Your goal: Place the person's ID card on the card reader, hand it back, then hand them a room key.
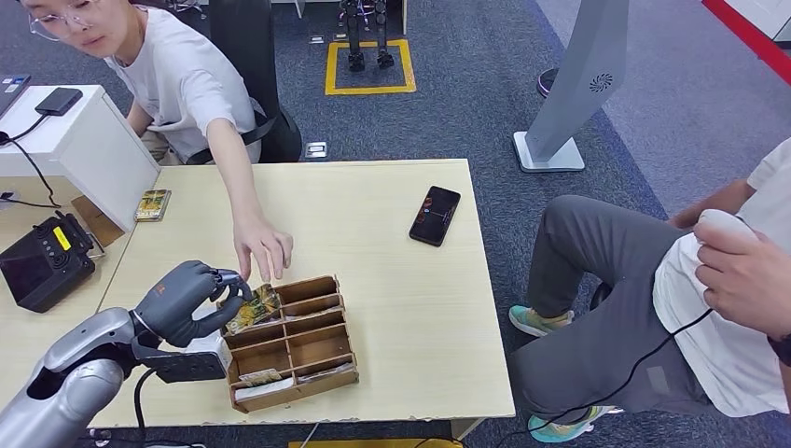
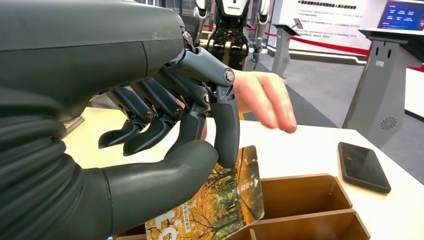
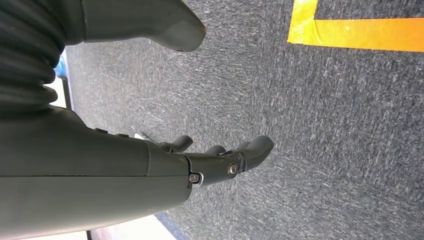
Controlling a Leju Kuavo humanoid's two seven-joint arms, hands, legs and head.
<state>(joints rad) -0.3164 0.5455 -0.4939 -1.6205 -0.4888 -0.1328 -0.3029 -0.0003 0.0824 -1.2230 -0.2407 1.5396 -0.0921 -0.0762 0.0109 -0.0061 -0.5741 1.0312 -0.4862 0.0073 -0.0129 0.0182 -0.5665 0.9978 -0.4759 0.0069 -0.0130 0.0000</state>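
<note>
Left hand (image 1: 191, 301) pinches the room key (image 1: 254, 308) just above the wooden organiser (image 1: 308, 359); person's hand (image 1: 263, 247) reaches beside it. Handover step, I'd say: lift toward that palm, then release. Right hand (image 3: 215, 160) hangs slack, holding nothing.

tray (image 1: 322, 347) on table (image 1: 410, 317) | phone (image 1: 435, 215) behind-right | card (image 1: 254, 308) at tray's rear-left — perhaps inside

The robot's left arm (image 1: 79, 359) is silver and smooth, with rounded shell segments, and a black cable loops beneath its forearm. A pale grey block sits at the wrist. Its left hand (image 1: 191, 301) is dark grey, the back a broad matte shell, the wrist wrapped in a ribbed cover. The fingers (image 2: 227, 125) are bluish-grey links with small round silver screws at the pivots. The right hand (image 3: 220, 160) has the same grey shell, thick thumb and screws.
</note>
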